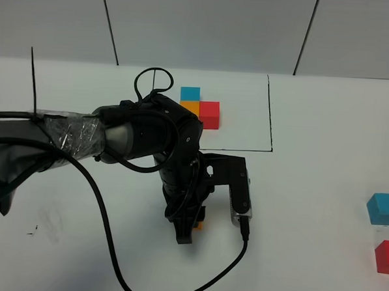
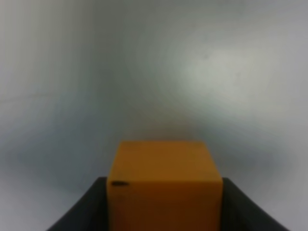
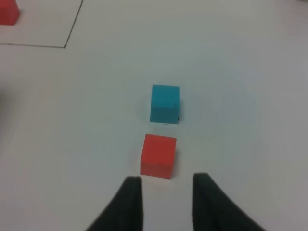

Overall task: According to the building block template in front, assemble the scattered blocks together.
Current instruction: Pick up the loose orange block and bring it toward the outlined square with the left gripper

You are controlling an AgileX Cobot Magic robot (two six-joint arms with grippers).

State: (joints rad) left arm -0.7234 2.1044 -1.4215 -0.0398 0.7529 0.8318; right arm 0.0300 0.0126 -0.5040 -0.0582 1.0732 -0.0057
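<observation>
Left gripper [image 1: 189,228] is being shown at the lower centre of the high view, clenched on the loose orange cube [image 1: 201,219] close above the white table [image 1: 319,256]. Whether the cube is resting on the table cannot be told. The template [image 1: 195,108] is being seen at upper centre, bounded by a thin black frame [image 1: 270,113]. The blue cube [image 1: 383,207] and red cube [image 1: 387,256] are being seen at the right edge, well apart from the orange one.

In the left wrist view, the orange cube [image 2: 163,178] is being gripped squarely between both dark fingers [image 2: 84,209]. It should be set down flat, square to the frame lines, with room being kept for its two neighbours.

In the right wrist view, the right gripper [image 3: 166,204] is being held open and empty just short of the red cube [image 3: 159,155]. The blue cube [image 3: 165,103] is lying beyond it, near but apart.
</observation>
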